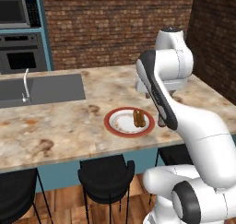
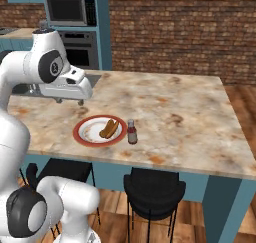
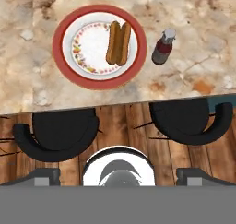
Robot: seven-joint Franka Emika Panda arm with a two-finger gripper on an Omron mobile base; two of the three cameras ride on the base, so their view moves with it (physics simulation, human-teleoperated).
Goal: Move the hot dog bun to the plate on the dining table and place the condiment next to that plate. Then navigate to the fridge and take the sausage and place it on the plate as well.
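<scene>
Red-rimmed and white in the middle, the plate (image 3: 99,46) sits on the dining table (image 2: 175,112) close to its near edge, and the hot dog bun (image 3: 118,43) lies inside it, on the half of the white centre that faces the condiment (image 3: 163,46). The bun's two orange-brown lobes lie side by side, within the rim. A ring of small coloured specks edges the white centre. The condiment stands upright on the stone just beside the plate, apart from the rim, its light cap above dark red contents. The gripper (image 3: 118,177) hangs above the table's near edge, over the stools, its fingers spread wide and holding nothing. Beige-brown marbled stone runs away from the plate on all sides; a sink (image 1: 41,90) with a thin tap (image 1: 26,85) is set into it well beyond the plate. Black stools (image 2: 152,189) stand at the teal base below the plate, on a wooden floor. Behind the table rise a brick wall (image 2: 175,27) and a teal cabinet holding a microwave (image 2: 70,8) above an oven (image 1: 22,53).
</scene>
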